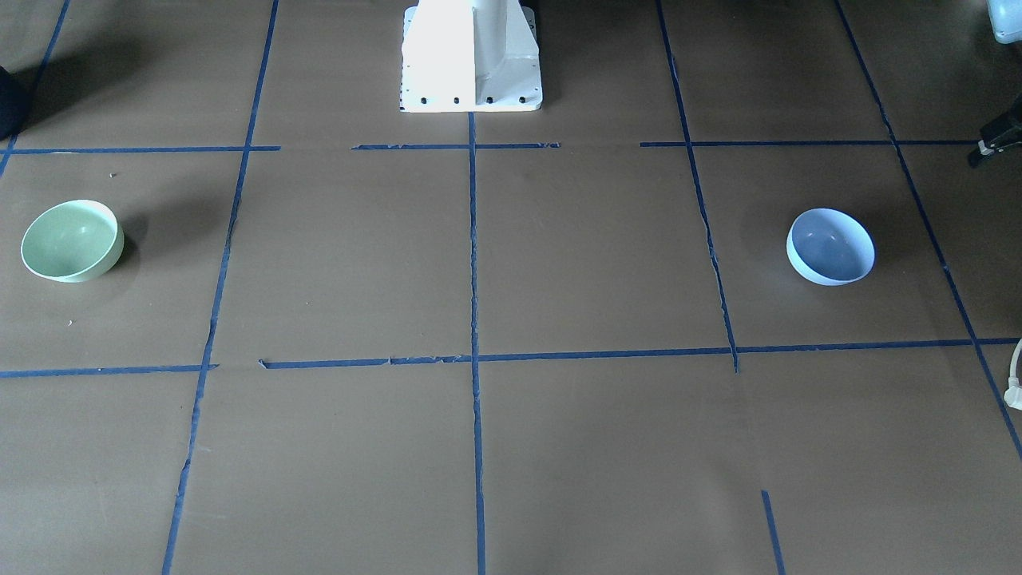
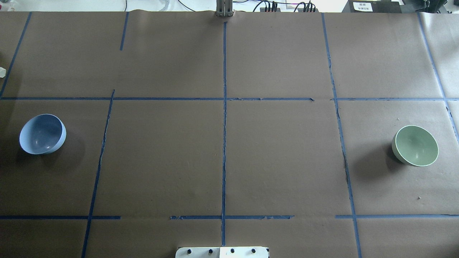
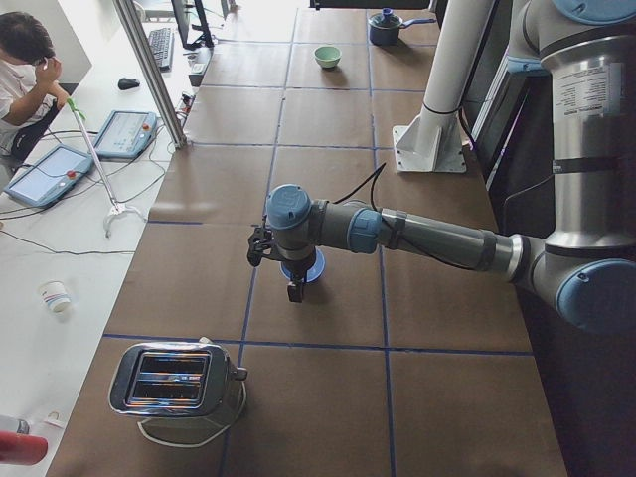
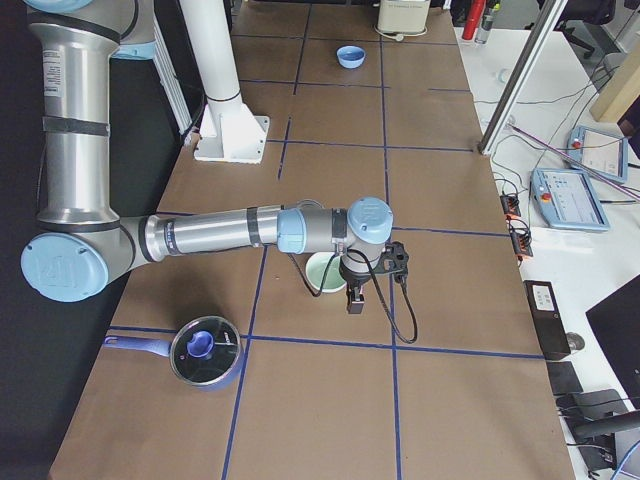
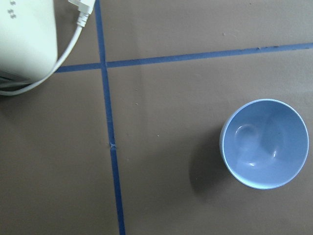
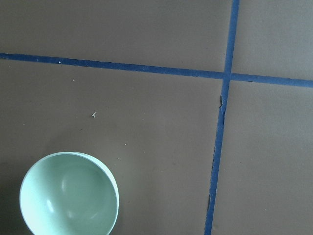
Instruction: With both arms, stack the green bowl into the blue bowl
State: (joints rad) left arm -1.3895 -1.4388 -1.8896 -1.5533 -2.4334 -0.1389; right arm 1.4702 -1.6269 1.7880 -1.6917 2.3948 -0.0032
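The green bowl (image 2: 415,145) stands upright on the table at its right end, seen also in the front view (image 1: 72,240) and the right wrist view (image 6: 69,194). The blue bowl (image 2: 42,134) stands upright at the left end, seen also in the front view (image 1: 829,246) and the left wrist view (image 5: 265,143). My left gripper (image 3: 293,289) hangs above the blue bowl (image 3: 310,268). My right gripper (image 4: 355,300) hangs above the green bowl (image 4: 324,272). I cannot tell whether the grippers are open or shut.
A silver toaster (image 3: 177,381) with a white cord stands near the blue bowl, at the table's left end. A blue pot with a glass lid (image 4: 204,351) stands near the green bowl. The white pedestal base (image 1: 471,54) is at the robot's edge. An operator (image 3: 25,60) sits beside the table.
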